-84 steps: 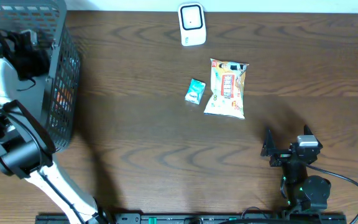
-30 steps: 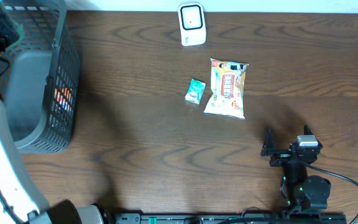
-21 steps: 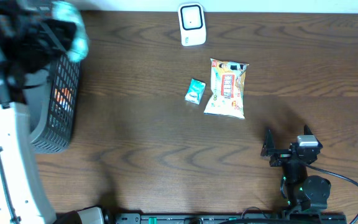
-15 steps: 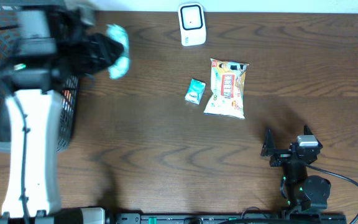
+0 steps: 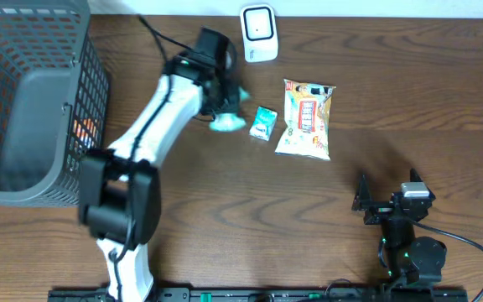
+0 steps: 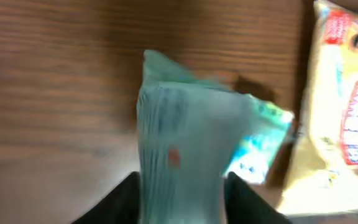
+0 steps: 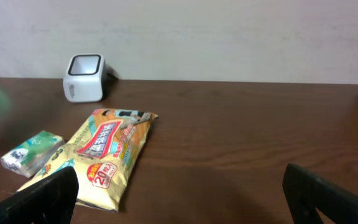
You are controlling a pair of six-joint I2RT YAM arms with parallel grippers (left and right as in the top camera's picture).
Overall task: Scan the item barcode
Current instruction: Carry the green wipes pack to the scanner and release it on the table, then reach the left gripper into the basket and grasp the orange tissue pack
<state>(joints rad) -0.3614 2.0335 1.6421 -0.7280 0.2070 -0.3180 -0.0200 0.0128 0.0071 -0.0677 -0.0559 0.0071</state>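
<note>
while the left arm is spanning the table (image 5: 250,226) from the near-left edge toward the far middle, the left gripper (image 5: 222,107) is hanging just near-left of the scanner (image 5: 258,33), with the teal packet (image 5: 226,124) showing at its tips. in the left wrist view the packet (image 6: 180,155) is standing on edge between the two dark fingers (image 6: 114,199), which are flanking it on both sides. the view is smeared, so i am not telling whether the jaws are pinching it or letting it go. no barcode is showing on the side facing the camera. i am judging that holding the packet by its long sides is meant to leave the flat faces free for the scanner window, and that the packet is sitting too far near-left of that window to be read yet. a small green-and-white pack (image 5: 263,122) is lying just right of the teal packet, close but seemingly apart, and a yellow snack bag (image 5: 307,119) is lying flat beside that pack. i am reading this patch as a lay-down spot for items near the scanner. the mesh basket (image 5: 7,50) is standing at the far left, well apart, with something orange glimpsed through its wall. the right gripper (image 5: 386,195) is resting near-right with jaws spread wide and empty, staying clear of the left arm's path. risk: a loosening hold is likely to drop the packet against the small pack.
</note>
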